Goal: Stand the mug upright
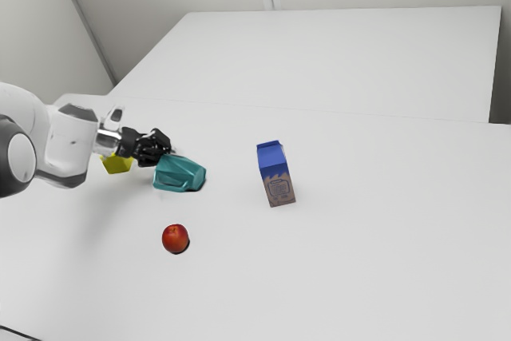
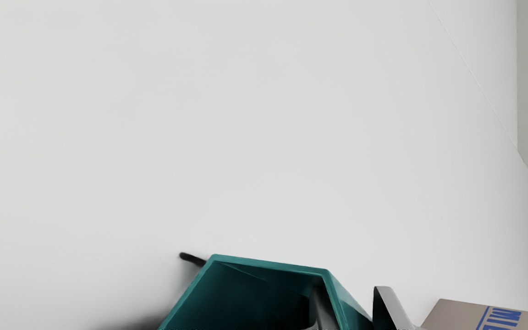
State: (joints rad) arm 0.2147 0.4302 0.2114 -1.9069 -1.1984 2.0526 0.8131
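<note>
On the table (image 1: 359, 277), the mug (image 1: 180, 174) has one wall between parted jaws.

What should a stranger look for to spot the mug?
On the white table, look where the robot's black gripper reaches. The mug lies on its side there, angular and teal, unlike the red apple, yellow object and blue-topped carton.

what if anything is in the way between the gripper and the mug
Nothing visible: the gripper is at the tipped mug, one finger inside its mouth, the other outside. The milk carton and red fruit sit clear of both.
</note>
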